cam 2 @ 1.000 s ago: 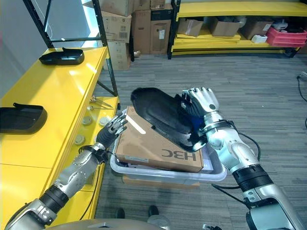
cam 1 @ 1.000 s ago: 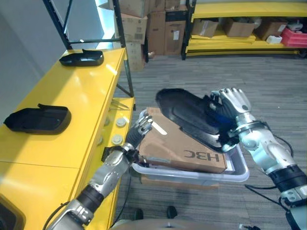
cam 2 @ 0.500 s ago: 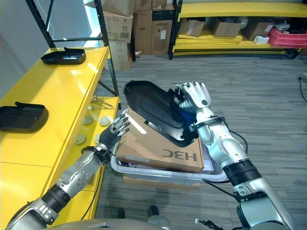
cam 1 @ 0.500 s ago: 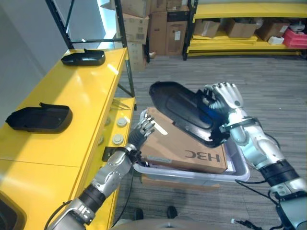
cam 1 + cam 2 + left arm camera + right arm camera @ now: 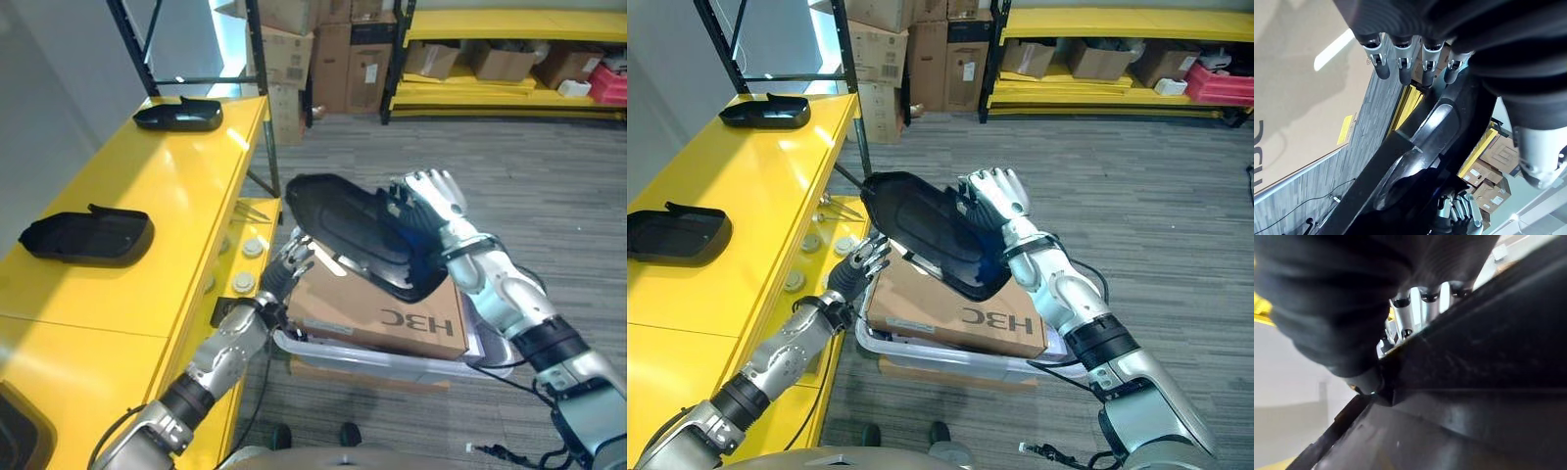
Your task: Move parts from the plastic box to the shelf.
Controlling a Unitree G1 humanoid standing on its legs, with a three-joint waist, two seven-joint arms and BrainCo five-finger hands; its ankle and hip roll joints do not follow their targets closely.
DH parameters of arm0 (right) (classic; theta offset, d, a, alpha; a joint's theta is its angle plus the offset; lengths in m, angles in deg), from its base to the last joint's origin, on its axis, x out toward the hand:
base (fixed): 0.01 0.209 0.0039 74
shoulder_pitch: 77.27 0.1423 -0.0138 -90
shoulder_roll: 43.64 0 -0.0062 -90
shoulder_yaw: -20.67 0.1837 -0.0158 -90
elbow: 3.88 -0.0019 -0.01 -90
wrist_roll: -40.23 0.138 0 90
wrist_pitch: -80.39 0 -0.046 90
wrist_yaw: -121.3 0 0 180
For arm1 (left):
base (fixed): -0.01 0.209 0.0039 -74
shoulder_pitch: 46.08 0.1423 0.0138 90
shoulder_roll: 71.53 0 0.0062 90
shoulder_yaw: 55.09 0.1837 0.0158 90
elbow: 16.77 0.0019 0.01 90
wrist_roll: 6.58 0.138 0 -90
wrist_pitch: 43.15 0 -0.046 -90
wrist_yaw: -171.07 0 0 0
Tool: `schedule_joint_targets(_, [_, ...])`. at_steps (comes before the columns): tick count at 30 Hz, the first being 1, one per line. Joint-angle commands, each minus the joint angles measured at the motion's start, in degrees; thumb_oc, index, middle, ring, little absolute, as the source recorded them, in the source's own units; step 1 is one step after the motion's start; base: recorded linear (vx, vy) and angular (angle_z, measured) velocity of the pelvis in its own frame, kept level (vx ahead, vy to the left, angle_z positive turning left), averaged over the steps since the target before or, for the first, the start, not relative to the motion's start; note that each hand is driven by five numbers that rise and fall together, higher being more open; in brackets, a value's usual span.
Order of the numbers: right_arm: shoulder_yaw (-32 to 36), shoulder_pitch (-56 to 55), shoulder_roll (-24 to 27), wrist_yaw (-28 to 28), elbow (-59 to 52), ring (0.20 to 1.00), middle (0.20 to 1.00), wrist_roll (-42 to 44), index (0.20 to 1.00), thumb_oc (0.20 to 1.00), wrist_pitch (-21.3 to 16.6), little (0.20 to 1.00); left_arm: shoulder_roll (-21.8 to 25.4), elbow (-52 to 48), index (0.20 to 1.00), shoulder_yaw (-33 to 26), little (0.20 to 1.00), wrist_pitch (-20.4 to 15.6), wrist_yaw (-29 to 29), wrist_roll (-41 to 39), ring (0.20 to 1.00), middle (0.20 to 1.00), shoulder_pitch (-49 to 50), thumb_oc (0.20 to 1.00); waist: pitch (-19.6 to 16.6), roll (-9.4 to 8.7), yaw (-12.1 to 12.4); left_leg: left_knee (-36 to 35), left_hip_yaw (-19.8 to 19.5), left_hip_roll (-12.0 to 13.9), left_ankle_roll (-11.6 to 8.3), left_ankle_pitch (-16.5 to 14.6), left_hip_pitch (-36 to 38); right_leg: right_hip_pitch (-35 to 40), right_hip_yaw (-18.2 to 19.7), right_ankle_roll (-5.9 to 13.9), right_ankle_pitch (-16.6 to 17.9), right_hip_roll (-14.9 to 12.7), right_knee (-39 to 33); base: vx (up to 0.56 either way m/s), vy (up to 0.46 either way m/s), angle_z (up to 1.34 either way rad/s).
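The right hand point(image 5: 431, 201) holds a large black plastic part point(image 5: 358, 235) in the air, its fingers point(image 5: 991, 188) curled over the part's far edge; the right wrist view shows them clamped along the dark rim. The part is long and shell-shaped, tilted, its hollow side facing up, and it hangs above a brown cardboard box point(image 5: 382, 308) that lies in the clear plastic box point(image 5: 392, 360) on the floor. Its nose points toward the yellow shelf point(image 5: 147, 225) on the robot's left and sits near the shelf's edge. The left hand point(image 5: 286, 272) reaches in below the part, beside the near corner of the cardboard box, its fingers point(image 5: 1382, 63) straight and spread, gripping nothing. Three more black parts already lie on the yellow shelf: one near point(image 5: 88, 238), one farther along, one at the far end point(image 5: 178, 117), well apart. Cardboard cartons point(image 5: 323, 44) stand stacked on the floor beyond
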Motion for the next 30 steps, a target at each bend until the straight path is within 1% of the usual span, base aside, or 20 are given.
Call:
schedule_joint_targets(1, [-3.42,5.38,-2.89,-0.51,-2.55,0.200,0.200,0.10,0.200,0.200,-3.77,0.200,-2.34,2.90,1.000,4.43,1.000,-2.25,-1.28,0.47,1.000,1.000,-7.62,1.000,-4.38,-3.50,1.12,1.08,0.80,3.41,-2.12,-4.24,-1.45,1.41,0.98,3.25,-6.11,-3.16,0.78,0.00,0.000,0.00])
schedule_joint_targets(10, [-8.27,6.91,-4.83,-3.19,-6.89,0.200,0.200,1.55,0.200,0.200,-5.75,0.200,-4.03,6.11,1.000,4.09,1.000,-2.22,0.03,1.04,1.000,1.000,-7.74,1.000,-4.53,-3.57,1.16,1.13,1.06,3.41,-2.11,-4.31,-1.35,1.44,0.97,3.24,-6.15,-3.22,0.82,0.00,0.000,0.00])
schedule_joint_targets(16, [-11.23,7.92,-5.85,-4.38,-8.71,0.200,0.200,1.73,0.200,0.200,-6.26,0.200,-5.37,9.34,1.000,2.82,1.000,-2.87,2.80,2.01,1.000,1.000,-7.94,1.000,-4.50,-3.63,1.24,1.08,1.11,3.34,-2.10,-4.18,-1.35,1.32,0.95,3.22,-6.07,-3.26,0.87,0.00,0.000,0.00])
schedule_joint_targets(24, [-12.80,8.67,-6.82,-4.47,-9.31,0.200,0.200,2.30,0.200,0.200,-6.20,0.200,-6.89,12.62,1.000,0.28,1.000,-3.80,6.84,4.40,1.000,1.000,-9.13,1.000,-4.56,-3.72,1.26,1.17,1.23,3.29,-2.09,-4.14,-1.45,1.43,0.65,3.19,-6.06,-3.37,0.79,0.00,0.000,0.00])
schedule_joint_targets(30, [-13.19,9.14,-7.63,-3.98,-8.97,0.200,0.200,3.25,0.200,0.200,-6.20,0.200,-7.97,15.03,1.000,-1.45,1.000,-4.65,9.57,7.92,1.000,1.000,-10.66,1.000,-4.52,-3.94,1.18,1.21,1.34,3.35,-2.09,-4.18,-1.47,1.37,0.52,3.19,-6.09,-3.38,0.86,0.00,0.000,0.00])
